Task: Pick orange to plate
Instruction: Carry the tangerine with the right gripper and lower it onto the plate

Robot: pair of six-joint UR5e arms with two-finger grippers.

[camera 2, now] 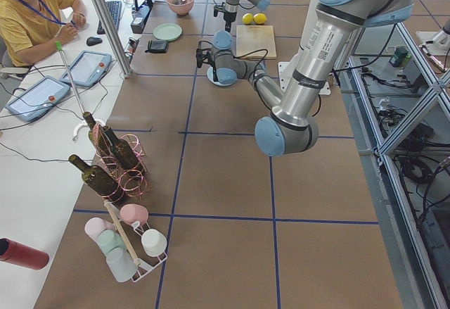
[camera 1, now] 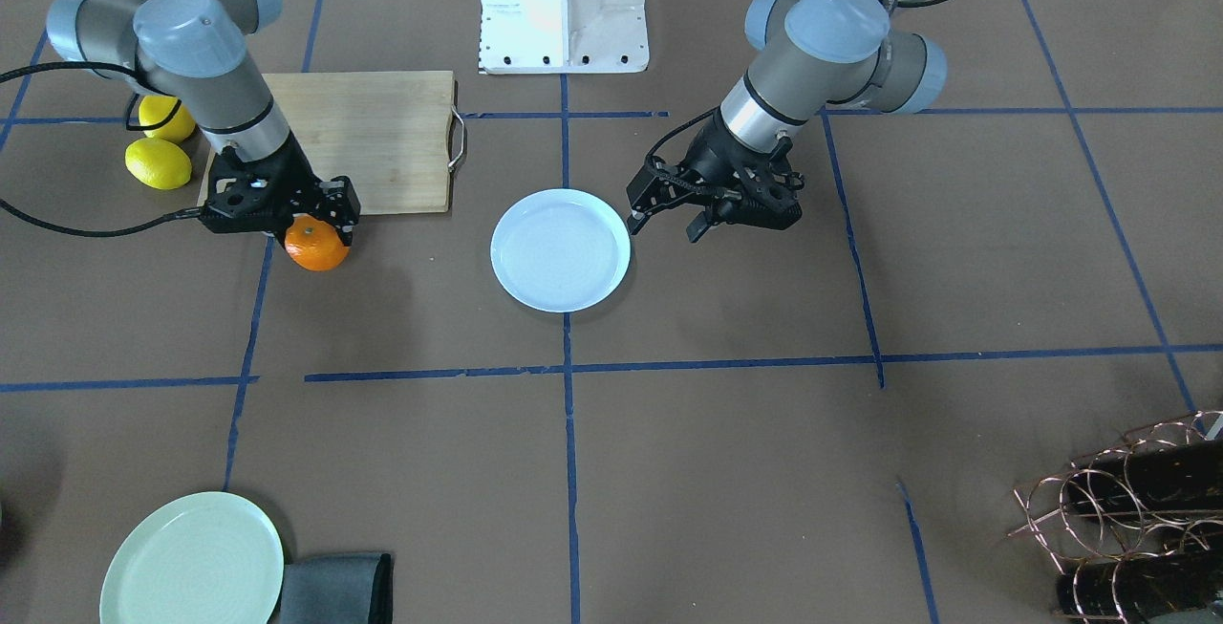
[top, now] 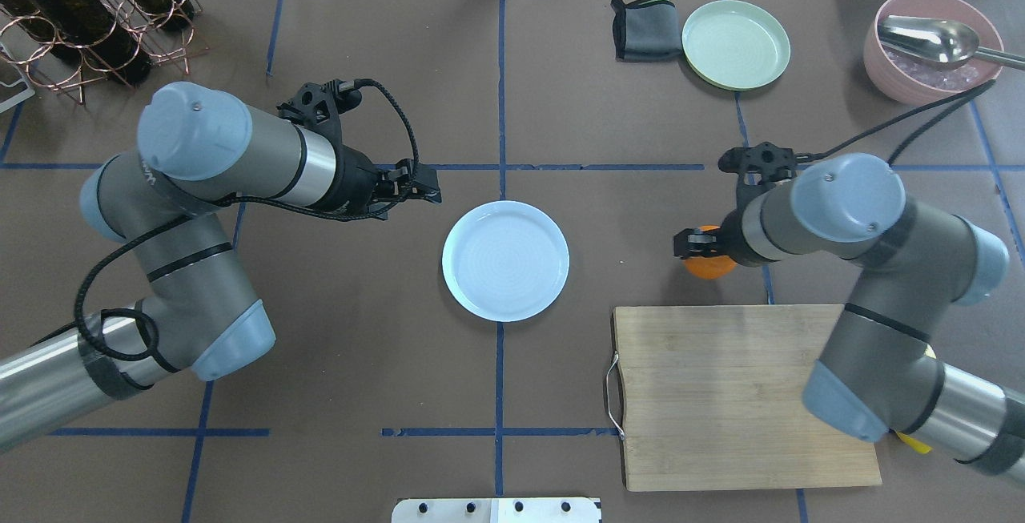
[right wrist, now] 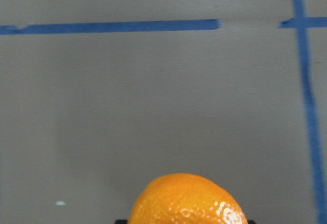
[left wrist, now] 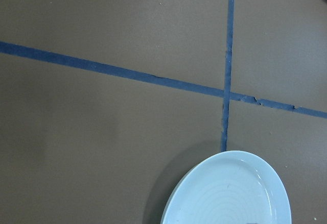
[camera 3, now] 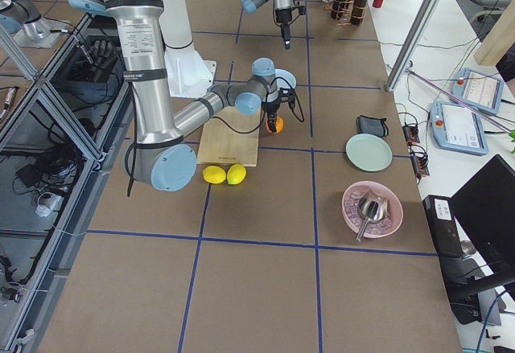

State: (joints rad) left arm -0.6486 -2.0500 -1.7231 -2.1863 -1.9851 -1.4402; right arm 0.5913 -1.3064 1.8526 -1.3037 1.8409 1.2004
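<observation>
The orange (camera 1: 317,247) is held in my right gripper (camera 1: 313,223), which is shut on it just off the far edge of the cutting board. From overhead, the orange (top: 711,265) peeks out under that wrist. It fills the bottom of the right wrist view as a bright dimpled dome (right wrist: 186,201); whether it touches the table cannot be told. The pale bluish-white plate (camera 1: 561,248) sits bare at the table's middle, apart from the orange. My left gripper (camera 1: 666,223) hovers open beside the plate's rim (top: 505,260), holding nothing. The left wrist view shows the plate (left wrist: 230,193) at its lower edge.
A wooden cutting board (top: 737,395) lies under the right arm, with two lemons (camera 1: 158,162) beside it. A pale green plate (top: 735,44), a grey cloth (top: 645,17) and a pink bowl with a spoon (top: 933,46) sit far right. A wine rack (top: 80,18) stands far left.
</observation>
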